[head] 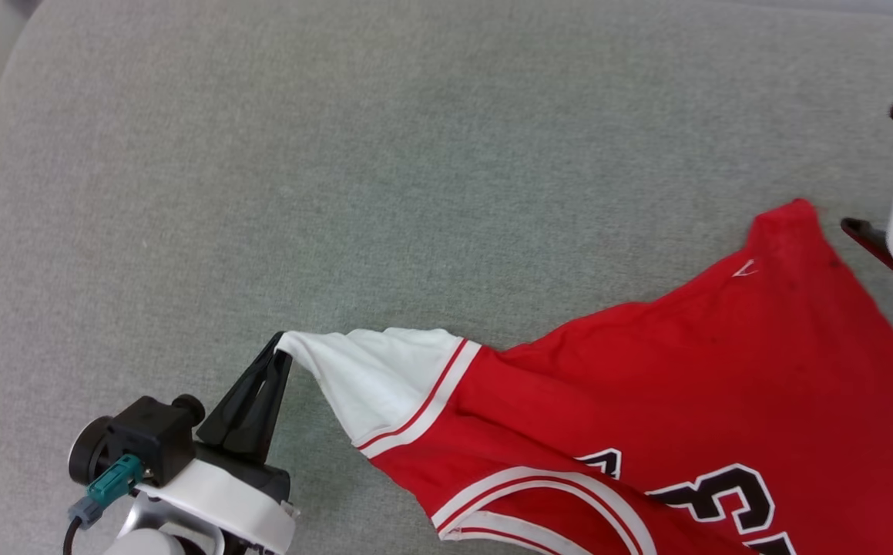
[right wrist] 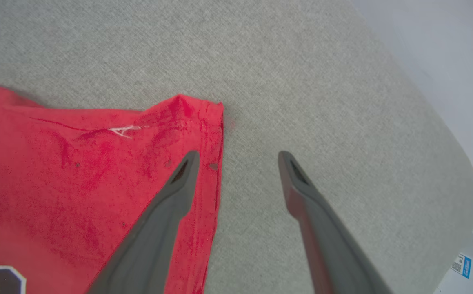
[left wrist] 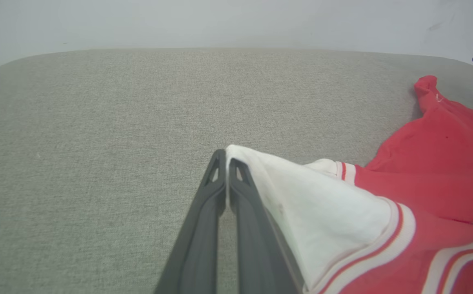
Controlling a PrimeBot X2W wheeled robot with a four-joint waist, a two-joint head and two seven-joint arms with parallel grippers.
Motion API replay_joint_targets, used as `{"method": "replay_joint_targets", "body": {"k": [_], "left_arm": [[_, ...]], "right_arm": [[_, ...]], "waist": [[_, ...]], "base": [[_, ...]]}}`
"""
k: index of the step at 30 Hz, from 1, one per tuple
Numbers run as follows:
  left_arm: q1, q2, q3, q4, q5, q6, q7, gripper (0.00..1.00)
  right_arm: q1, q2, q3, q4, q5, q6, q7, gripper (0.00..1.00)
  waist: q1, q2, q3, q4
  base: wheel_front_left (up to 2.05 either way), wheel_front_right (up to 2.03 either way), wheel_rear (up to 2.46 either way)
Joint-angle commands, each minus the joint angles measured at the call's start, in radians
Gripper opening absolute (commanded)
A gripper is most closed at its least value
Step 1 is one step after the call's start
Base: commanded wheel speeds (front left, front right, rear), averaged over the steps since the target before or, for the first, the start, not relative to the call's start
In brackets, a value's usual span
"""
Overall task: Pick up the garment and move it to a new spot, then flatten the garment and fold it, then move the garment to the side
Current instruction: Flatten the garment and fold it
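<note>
Gently: left claw [left wrist: 225, 159] clenched on the red, white-sleeved jersey T-shirt [head: 685, 370], right claw [right wrist: 238, 157] released (hem [right wrist: 216, 134] nearby); regrasp, tension evenly.

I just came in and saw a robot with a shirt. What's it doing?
A two-armed robot is spreading a red jersey-style T-shirt with white sleeves on a grey fabric surface. Its left gripper is shut on the tip of one white sleeve, holding it stretched sideways. Its right gripper is open over the shirt's far red corner, one finger above the cloth and one above the surface, gripping nothing. The shirt is not yet folded.
</note>
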Motion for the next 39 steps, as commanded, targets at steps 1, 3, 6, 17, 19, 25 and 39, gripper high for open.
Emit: {"method": "replay_joint_targets", "body": {"k": [1,3,6,17,19,25,39], "left_arm": [[-0.021,-0.008,-0.001,-0.002,0.008,-0.006,-0.006,0.0],[-0.035,-0.015,-0.004,-0.002,0.014,-0.011,-0.008,0.0],[-0.054,-0.028,-0.01,0.0,0.02,-0.018,-0.01,0.0],[-0.081,-0.053,-0.006,0.035,0.027,-0.034,-0.017,0.0],[-0.082,-0.056,-0.002,0.042,0.027,-0.036,-0.018,0.0],[-0.092,-0.04,0.01,0.043,0.043,-0.038,-0.02,0.0],[-0.328,0.005,0.079,-0.003,0.071,-0.062,0.021,0.0]], "right_arm": [[-0.039,0.02,0.027,0.028,-0.015,0.0,0.005,1.0],[-0.076,0.045,0.066,0.081,-0.028,0.0,0.012,1.0],[-0.116,0.062,0.127,0.143,-0.047,0.0,0.007,1.0],[-0.104,0.079,0.27,0.286,-0.012,0.0,-0.051,0.0],[-0.117,0.074,0.262,0.291,-0.005,-0.001,-0.085,0.0],[-0.157,0.076,0.236,0.271,0.021,-0.001,-0.218,0.0],[-0.181,0.093,0.073,0.207,-0.021,-0.001,-0.569,0.0]], "waist": [[-0.0002,0.0,0.035,0.029],[-0.0002,0.0,0.057,0.041],[-0.0002,0.0,0.086,0.058],[-0.0002,0.0,0.11,0.059],[-0.0002,0.0,0.097,0.052],[-0.0002,0.0,0.033,0.023],[-0.0002,0.0,-0.093,-0.075]], "base": [[0.0,0.0,0.0],[0.0,0.0,0.0],[0.0,0.0,0.0],[0.0,0.0,0.0],[0.0,0.0,0.0],[0.0,0.0,0.0],[0.0,0.0,0.0]]}}
